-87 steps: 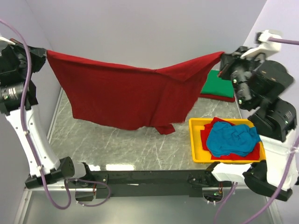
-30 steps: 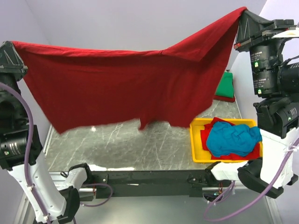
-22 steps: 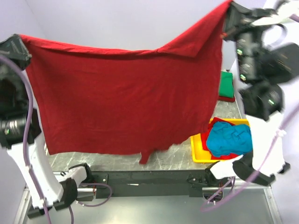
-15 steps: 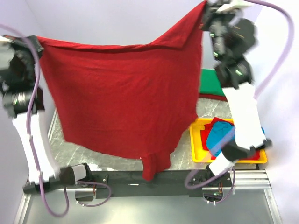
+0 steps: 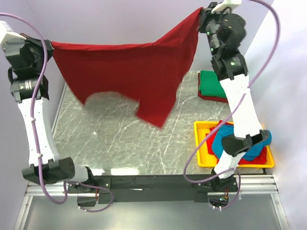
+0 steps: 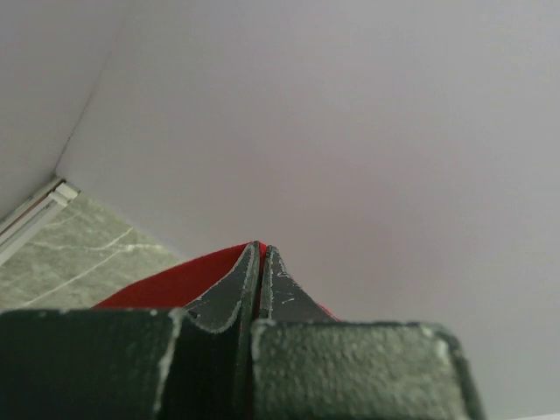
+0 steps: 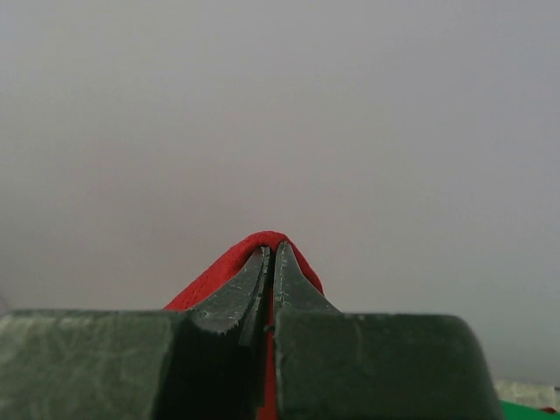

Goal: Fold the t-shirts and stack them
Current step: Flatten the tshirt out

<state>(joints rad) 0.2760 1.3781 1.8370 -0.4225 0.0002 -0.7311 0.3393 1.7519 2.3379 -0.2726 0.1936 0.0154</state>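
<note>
Now | step: red shirt (image 5: 125,72) held up, spread out | left gripper (image 6: 261,259), right gripper (image 7: 272,259): each pinching one top end | next, I think: lay it flat on table (image 5: 108,143)

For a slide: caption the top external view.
The left claw and right claw hold a dark red t-shirt stretched above the table, folded green t-shirt nearby.

The red shirt (image 5: 129,72), pinched taut between the left gripper (image 5: 50,45) and right gripper (image 5: 202,13), curtains the far half of the counter (image 5: 105,143). The near half lies open below its hanging tail. Far right corner: a folded green shirt (image 5: 214,84). Near right: a filled yellow tray (image 5: 200,143), crossed overhead by the right arm (image 5: 244,108). Walls (image 5: 120,21) close the left, back and right.
</note>
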